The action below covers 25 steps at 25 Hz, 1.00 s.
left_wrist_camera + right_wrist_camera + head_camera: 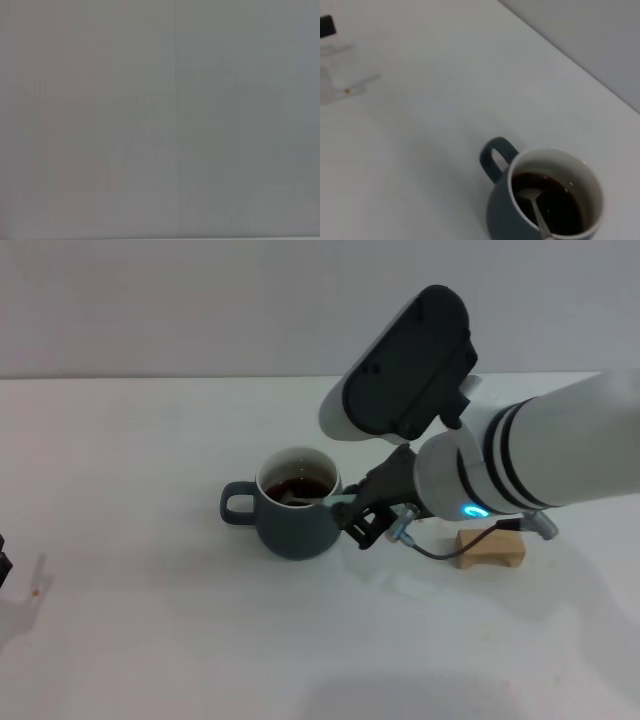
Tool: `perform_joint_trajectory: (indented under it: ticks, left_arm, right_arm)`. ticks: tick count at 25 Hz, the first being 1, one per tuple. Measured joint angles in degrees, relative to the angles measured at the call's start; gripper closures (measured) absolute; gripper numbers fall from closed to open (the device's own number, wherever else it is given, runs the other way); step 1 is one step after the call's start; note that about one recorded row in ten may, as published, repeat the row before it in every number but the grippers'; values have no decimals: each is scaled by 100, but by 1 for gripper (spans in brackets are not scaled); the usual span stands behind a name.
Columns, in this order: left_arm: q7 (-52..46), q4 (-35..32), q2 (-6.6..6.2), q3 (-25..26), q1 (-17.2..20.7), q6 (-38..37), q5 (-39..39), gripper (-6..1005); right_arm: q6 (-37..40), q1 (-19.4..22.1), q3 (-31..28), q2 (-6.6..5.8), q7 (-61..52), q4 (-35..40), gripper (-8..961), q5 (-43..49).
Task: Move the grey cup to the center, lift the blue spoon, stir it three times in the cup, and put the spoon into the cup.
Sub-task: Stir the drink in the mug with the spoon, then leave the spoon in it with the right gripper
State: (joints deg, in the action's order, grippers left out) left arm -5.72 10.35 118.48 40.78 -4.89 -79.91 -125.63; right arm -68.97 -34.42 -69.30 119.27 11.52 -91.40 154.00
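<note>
- Right gripper point(352, 512) sits low over the table, just beside the rim of the grey cup point(295, 520) on the side away from its handle; its dark fingers appear pinched on the pale handle of the blue spoon point(318, 501), though the contact is small in the head view.
- Inside the cup, the spoon's metal bowl is dipped in dark liquid and its neck leans up over the rim toward the gripper, which the right wrist view shows plainly point(535, 207).
- That slant follows from the grip: the arm comes in from the right side, so the handle tilts out that way while the bowl stays submerged.
- With its loop handle pointing to the robot's left, away from the working arm, the cup leaves the open rim free for the spoon.
- Standing near the middle of the white table point(150, 640), the cup looks already placed; I judge the stirring or the final drop of the spoon to be the step in hand.
- Nearby, a small wooden block point(490, 548) lies under the right forearm, apart from the cup.
- Left gripper is barely in view at the left edge of the head view; its wrist camera shows only a blank grey surface.
</note>
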Motion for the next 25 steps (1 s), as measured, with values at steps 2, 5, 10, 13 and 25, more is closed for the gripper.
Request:
perform_joint_trajectory:
  ticks: [2,5,10,13,25]
  left_arm:
    - [0,4,0,0,2,-11,-10,142]
    - [0,4,0,0,4,-22,-12,142]
    - [1,2,0,0,3,-32,-14,142]
    - [1,2,0,0,0,-34,1,142]
    - [1,3,7,0,-16,-7,8,142]
  right_arm:
    - [61,-31,10,1,0,24,790,-52]
    - [183,-93,27,0,2,95,790,-65]
    - [384,-210,27,-9,27,319,789,-64]
    - [440,-298,-31,-24,47,458,789,-23]
    - [383,-268,-222,-38,192,640,788,17]
